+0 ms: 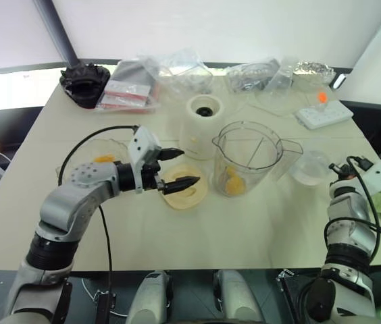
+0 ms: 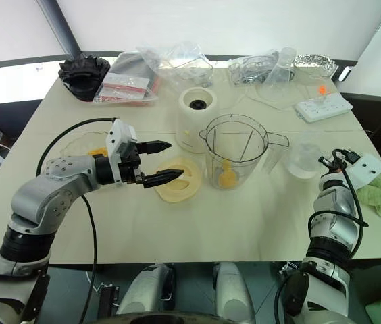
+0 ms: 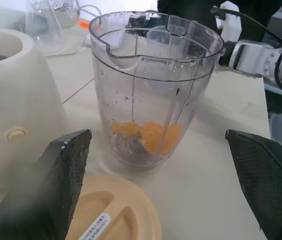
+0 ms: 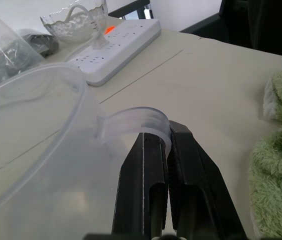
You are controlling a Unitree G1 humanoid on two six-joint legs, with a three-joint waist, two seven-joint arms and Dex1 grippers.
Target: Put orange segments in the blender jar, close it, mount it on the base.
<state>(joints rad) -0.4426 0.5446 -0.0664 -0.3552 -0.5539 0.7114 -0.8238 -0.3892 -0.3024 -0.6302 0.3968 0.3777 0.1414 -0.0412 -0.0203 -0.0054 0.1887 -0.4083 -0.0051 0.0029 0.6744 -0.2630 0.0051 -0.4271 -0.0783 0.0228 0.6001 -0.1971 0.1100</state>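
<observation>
Down at the bottom of the blender jar sit a few orange segments, so loading looks at least partly done. Closing and mounting are left: the cream lid lies flat just left of the jar, and the base stands bare behind-left of it. Left gripper hangs spread wide over the lid, holding nothing. Right gripper is clenched on the handle of a clear measuring cup, right of the jar. Nothing seems to block the lid.
</observation>
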